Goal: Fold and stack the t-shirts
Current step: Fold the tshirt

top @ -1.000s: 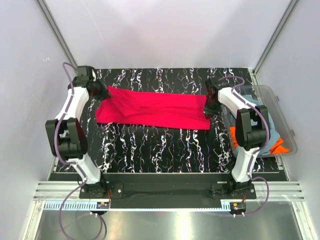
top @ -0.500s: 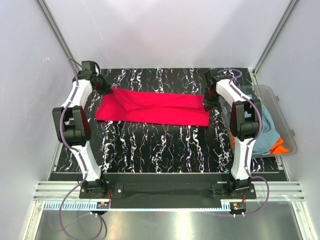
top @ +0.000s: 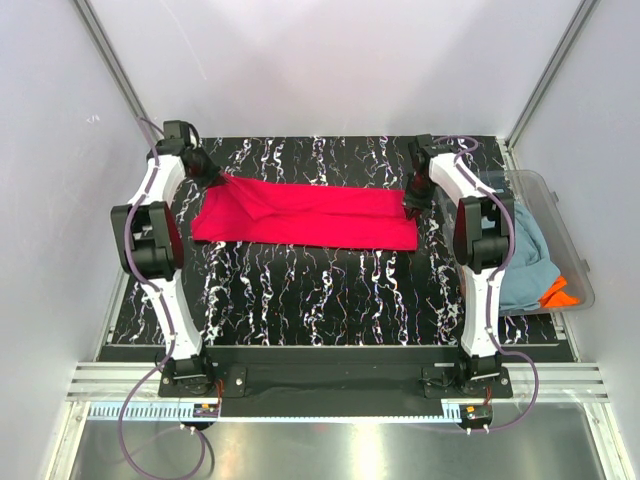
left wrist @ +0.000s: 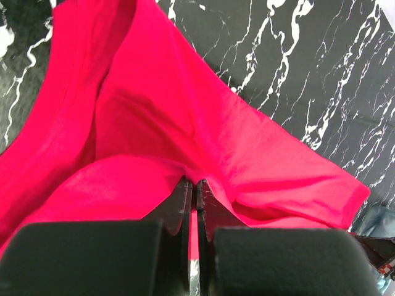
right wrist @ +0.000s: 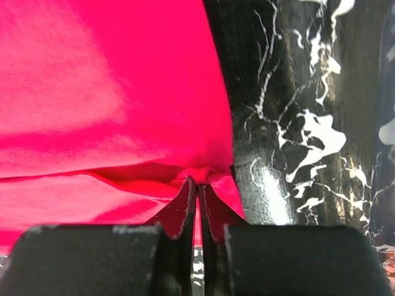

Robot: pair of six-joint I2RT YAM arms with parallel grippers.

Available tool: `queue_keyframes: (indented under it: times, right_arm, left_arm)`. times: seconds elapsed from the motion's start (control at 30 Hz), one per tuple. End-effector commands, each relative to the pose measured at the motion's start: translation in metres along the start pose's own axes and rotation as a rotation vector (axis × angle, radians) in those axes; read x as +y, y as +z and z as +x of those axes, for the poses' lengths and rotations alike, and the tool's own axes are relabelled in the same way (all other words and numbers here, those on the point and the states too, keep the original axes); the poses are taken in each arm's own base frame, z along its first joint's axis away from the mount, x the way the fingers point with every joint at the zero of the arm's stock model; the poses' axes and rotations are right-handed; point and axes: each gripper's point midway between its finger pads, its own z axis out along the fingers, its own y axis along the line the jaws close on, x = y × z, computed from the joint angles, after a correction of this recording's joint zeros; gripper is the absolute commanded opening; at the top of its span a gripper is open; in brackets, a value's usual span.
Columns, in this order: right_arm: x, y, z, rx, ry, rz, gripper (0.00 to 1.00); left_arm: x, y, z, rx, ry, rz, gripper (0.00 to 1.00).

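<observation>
1. Left side. The left fingers (left wrist: 192, 184) are closed flat together, with a fold of the red t-shirt (top: 320, 215) pinched between their tips. In the overhead view they hold the shirt's far left corner, where the cloth rises in a ridge off the surface (top: 330, 290).

2. Centre. The red t-shirt lies as a long band across the far half of the surface, already narrowed lengthwise. Its left end is creased and bunched, its right end flat.

3. Right side. The right fingers (right wrist: 198, 183) are likewise pressed together on a small tuck of red cloth about midway along the shirt's right end, just beside the bare surface.

4. Far right. A clear tub (top: 578, 262) at the surface's right edge holds a grey-blue t-shirt (top: 530, 255) and an orange t-shirt (top: 557, 295), both unfolded.

5. Step in hand. Judged from this layout, the first shirt is mid-fold and nothing is stacked.

6. Next move. It likely calls for the right grip to be let go, then the left. Uneven travel could skew the fold.
</observation>
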Motion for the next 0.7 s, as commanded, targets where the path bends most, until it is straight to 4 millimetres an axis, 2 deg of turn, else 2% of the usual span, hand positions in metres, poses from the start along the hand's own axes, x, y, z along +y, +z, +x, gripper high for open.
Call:
queue_keyframes:
  times: [0.0,0.4,0.67]
  right_arm:
    - [0.005,-0.006,-0.012,-0.008,-0.006,-0.027,0.08]
    - [0.003,0.005,-0.004,0.029,0.013,-0.01,0.09]
    - [-0.003,0.009,-0.006,0.024,0.001,0.014,0.13]
  left_arm:
    - [-0.021,0.0,-0.023,-0.046,0.013,0.081,0.0]
    - [-0.033,0.015,-0.025,-0.033,0.017,0.126,0.0]
    - [-0.027,0.022,-0.022,-0.036,0.004,0.102,0.0]
